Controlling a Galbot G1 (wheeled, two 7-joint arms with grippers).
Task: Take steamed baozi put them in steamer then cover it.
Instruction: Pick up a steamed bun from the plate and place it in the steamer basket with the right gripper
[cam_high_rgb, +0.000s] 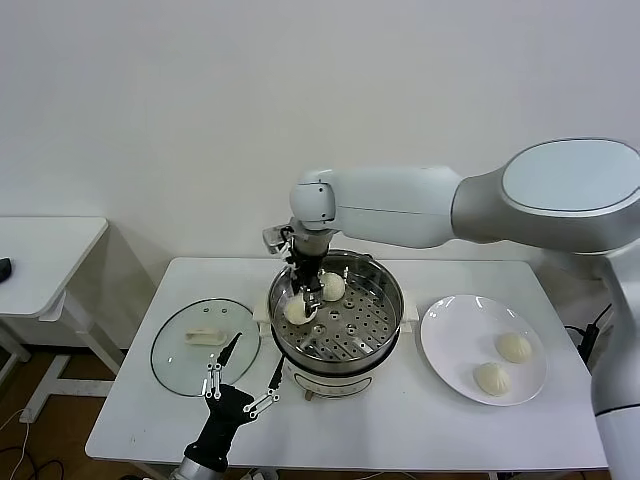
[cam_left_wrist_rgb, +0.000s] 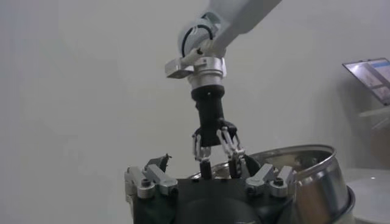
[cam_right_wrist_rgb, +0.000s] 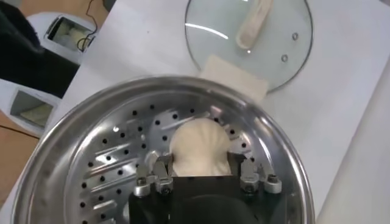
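Nearest the robot, the left gripper (cam_high_rgb: 243, 378) hovers high at the front edge of the white table (cam_high_rgb: 400, 430), fingers spread and holding nothing, just in front of the steamer's base and beside the cover. The cover (cam_high_rgb: 205, 346) lies flat on the table left of the steamer, handle up, glass rim near the steamer's left side handle but apart from the pot.

Mid table: the steamer (cam_high_rgb: 375, 330), shiny pot on cream base, perforated tray visible inside. The right gripper (cam_high_rgb: 303, 303) reaches down into its left part, fingers on either side of a baozi (cam_high_rgb: 297, 311) resting on the tray; in the right wrist view that bun (cam_right_wrist_rgb: 198, 146) sits between the fingers (cam_right_wrist_rgb: 152, 173), which touch or nearly touch its sides, so the grip looks closed on it, though contact pressure can't be confirmed. A second baozi (cam_high_rgb: 333, 287) sits on the tray just behind, close to the first. The right arm (cam_high_rgb: 400, 205) crosses over the rear of the pot and blocks part of the back rim.

Right of the steamer, a white plate (cam_high_rgb: 450, 335) carries two more baozi (cam_high_rgb: 514, 347) (cam_high_rgb: 492, 378), next to each other, well apart from the pot.

Far left, a second small table (cam_high_rgb: 45, 250) stands against the wall with a dark object (cam_high_rgb: 5, 267) at its edge.
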